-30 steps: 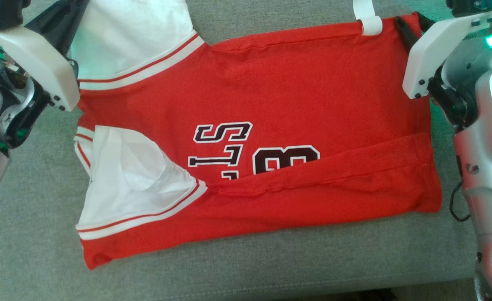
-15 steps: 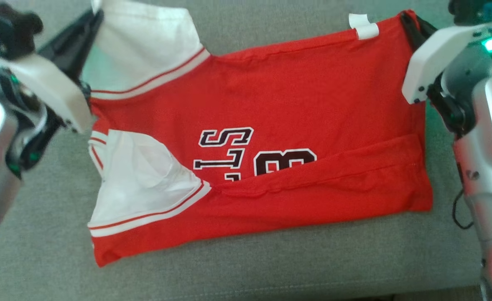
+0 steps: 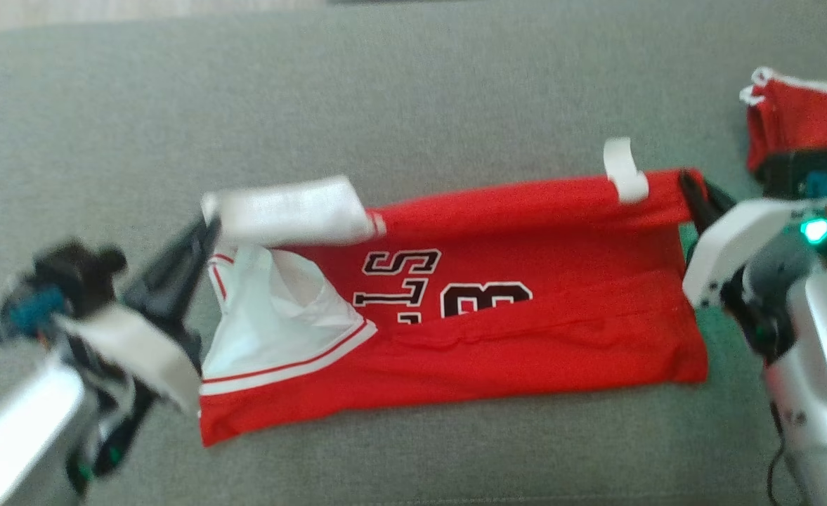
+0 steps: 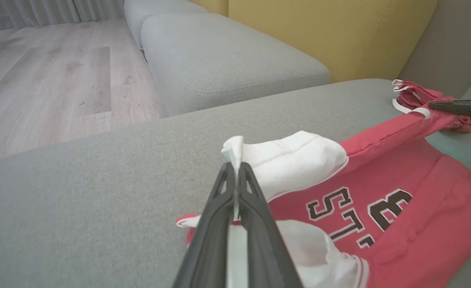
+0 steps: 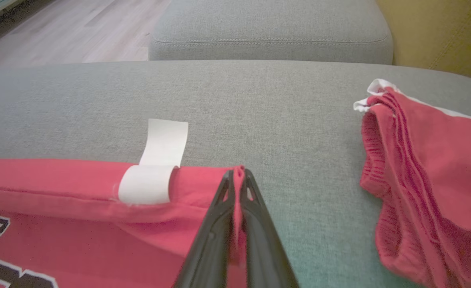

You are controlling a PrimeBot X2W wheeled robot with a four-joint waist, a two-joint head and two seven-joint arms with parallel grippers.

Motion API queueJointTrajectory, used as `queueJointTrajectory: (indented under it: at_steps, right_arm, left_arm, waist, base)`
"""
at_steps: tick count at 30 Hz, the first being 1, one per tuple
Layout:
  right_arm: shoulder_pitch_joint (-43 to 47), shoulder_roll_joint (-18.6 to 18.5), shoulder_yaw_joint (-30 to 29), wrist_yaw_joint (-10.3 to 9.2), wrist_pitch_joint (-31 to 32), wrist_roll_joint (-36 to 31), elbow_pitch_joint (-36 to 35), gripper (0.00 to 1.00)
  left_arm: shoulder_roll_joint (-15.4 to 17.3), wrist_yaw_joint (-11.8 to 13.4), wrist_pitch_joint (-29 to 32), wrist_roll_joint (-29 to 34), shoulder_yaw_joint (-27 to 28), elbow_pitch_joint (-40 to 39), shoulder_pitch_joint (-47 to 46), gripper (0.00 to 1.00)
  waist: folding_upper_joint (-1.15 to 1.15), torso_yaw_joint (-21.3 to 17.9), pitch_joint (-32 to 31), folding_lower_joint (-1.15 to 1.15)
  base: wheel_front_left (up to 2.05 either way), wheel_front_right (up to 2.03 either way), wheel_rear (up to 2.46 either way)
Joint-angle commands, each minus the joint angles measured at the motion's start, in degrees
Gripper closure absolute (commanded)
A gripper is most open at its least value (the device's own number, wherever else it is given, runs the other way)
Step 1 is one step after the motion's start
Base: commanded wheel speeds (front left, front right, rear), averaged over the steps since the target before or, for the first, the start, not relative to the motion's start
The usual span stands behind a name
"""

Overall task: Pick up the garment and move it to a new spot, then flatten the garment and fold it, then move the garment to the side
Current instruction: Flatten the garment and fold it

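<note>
Both your arms pinch the far edge of the red garment point(image 3: 497, 330) on the grey sofa point(image 3: 413, 91).

Your left arm point(image 3: 12, 436) reaches in from the lower left and your right arm point(image 3: 821, 365) from the right, each angled toward the cloth's far edge. The left fingers point(image 4: 215, 224) are clenched on the white sleeve point(image 4: 291, 160), which is turned over toward the dark lettering point(image 3: 448, 284); the right fingers point(image 5: 211, 240) are clenched on the garment's far right corner, just beside a white label point(image 5: 155, 172). The garment lies across the middle of the seat, its near edge folded up over part of the lettering, its far edge stretched between the two grips. A second red garment point(image 5: 423, 180) lies bunched well apart to the right.
</note>
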Motion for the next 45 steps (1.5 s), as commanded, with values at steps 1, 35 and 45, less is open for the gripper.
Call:
queueJointTrajectory:
  at_steps: [1,35,45]
  right_arm:
    - [1.6,0.2,0.3,0.20,-1.0,0.2,-2.7,1.00]
    - [25.5,11.6,-16.3,0.20,-6.4,-5.9,-16.0,0.00]
    - [20.0,11.6,-21.3,0.20,-2.7,-11.5,-2.7,0.00]
  left_arm:
    - [2.5,1.3,-1.6,-0.2,2.1,-2.2,0.7,1.00]
    - [-8.6,18.4,-17.2,3.3,15.1,-5.0,30.7,0.00]
    - [-8.6,20.7,-17.1,6.0,16.2,-10.1,34.9,0.00]
  waist:
    - [0.00,1.0,-2.6,0.02]
    - [0.00,5.0,-11.3,0.02]
    - [0.00,9.8,-10.8,0.02]
  base:
    - [0.00,0.00,0.00]
    - [0.00,0.00,0.00]
    - [0.00,0.00,0.00]
